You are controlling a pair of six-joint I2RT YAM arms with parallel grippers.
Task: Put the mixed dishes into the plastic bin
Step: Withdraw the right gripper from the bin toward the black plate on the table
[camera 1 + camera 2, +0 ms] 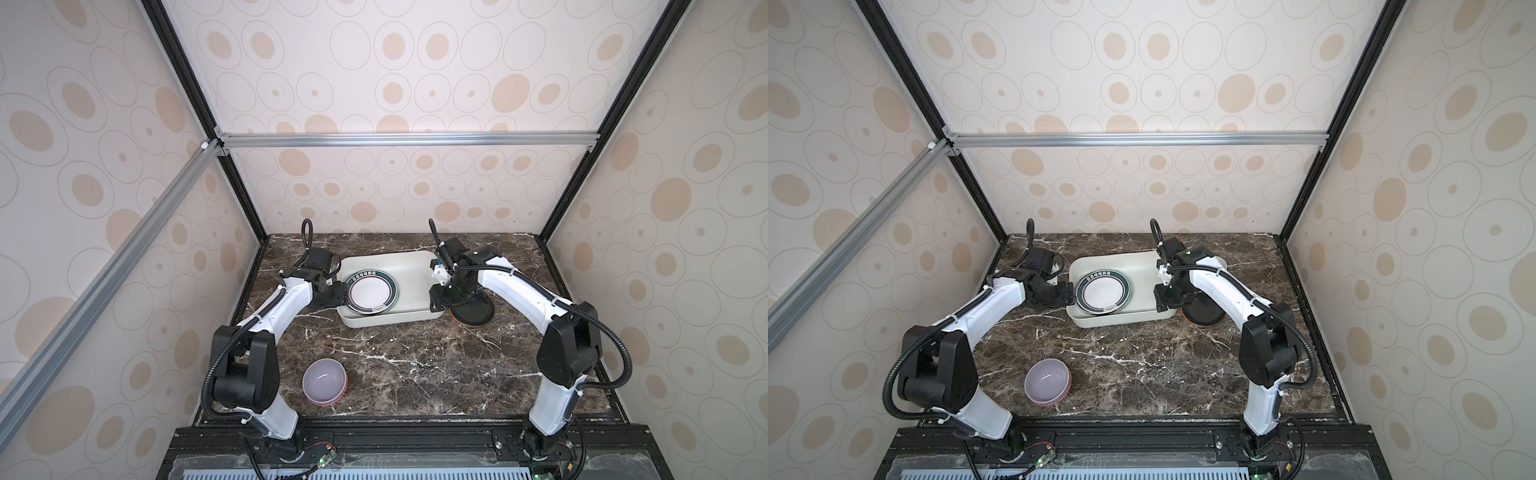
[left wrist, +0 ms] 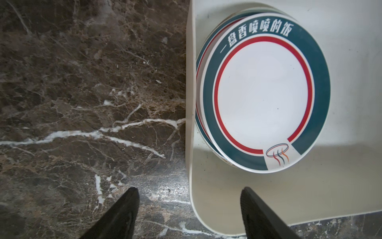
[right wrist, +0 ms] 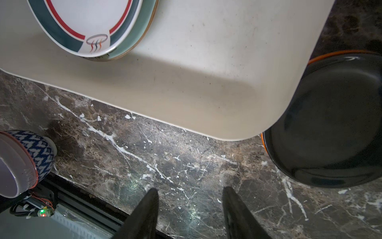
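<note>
My left gripper (image 2: 190, 189) hangs spread and empty at the plastic bin (image 1: 415, 270)'s left rim. My right gripper (image 3: 190, 188) is spread too, holding nothing. Below is a dark marble tabletop (image 1: 415, 365), with oval-print walls (image 1: 415, 62) around. One bin, mid-frame, holds stacked plates, a teal-rimmed plate (image 1: 372, 294) topmost. One black plate (image 1: 478, 313) sits right of it, and one lavender bowl (image 1: 324, 381) lower left.

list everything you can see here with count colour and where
bin: one, off-white, back centre of the table
stacked plates: at least three, top white with teal rim and red ring, mint-green plate lower, bin's left half
black plate: one, orange edge showing beneath, on the table at the bin's right side
bowl: one, lavender inside, blue-and-white pattern outside, front left of the table
table: one, dark brown marble
left gripper: one, black, open, empty, astride the bin's left rim
right gripper: one, black, open, empty, by the bin's front right corner
</note>
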